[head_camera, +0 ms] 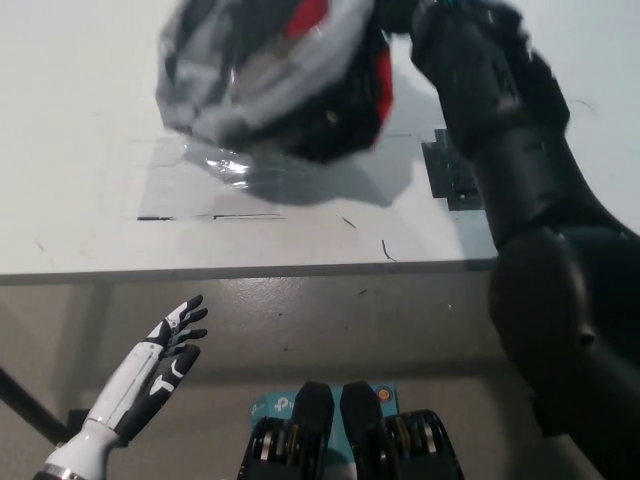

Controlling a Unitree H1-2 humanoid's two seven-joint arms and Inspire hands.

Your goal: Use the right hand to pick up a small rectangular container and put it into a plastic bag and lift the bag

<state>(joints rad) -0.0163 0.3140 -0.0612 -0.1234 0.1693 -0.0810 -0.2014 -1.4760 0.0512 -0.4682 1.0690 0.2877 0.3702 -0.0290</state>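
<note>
The grey and black plastic bag [275, 85] hangs blurred in the air at the top of the head view, clear of the white table [90, 200]. Red shows through its side and near its top. My black right hand [420, 15] grips the bag's rim at the upper right, mostly cut off by the picture's edge. The small rectangular container cannot be made out inside the bag. My white left hand [165, 360] rests open at the lower left, below the table's front edge.
Marked lines and a rectangle outline [215, 195] lie on the table where the bag stood. A dark patterned marker [455, 175] sits on the table beside my right arm. The table's front edge [250, 272] runs across the middle.
</note>
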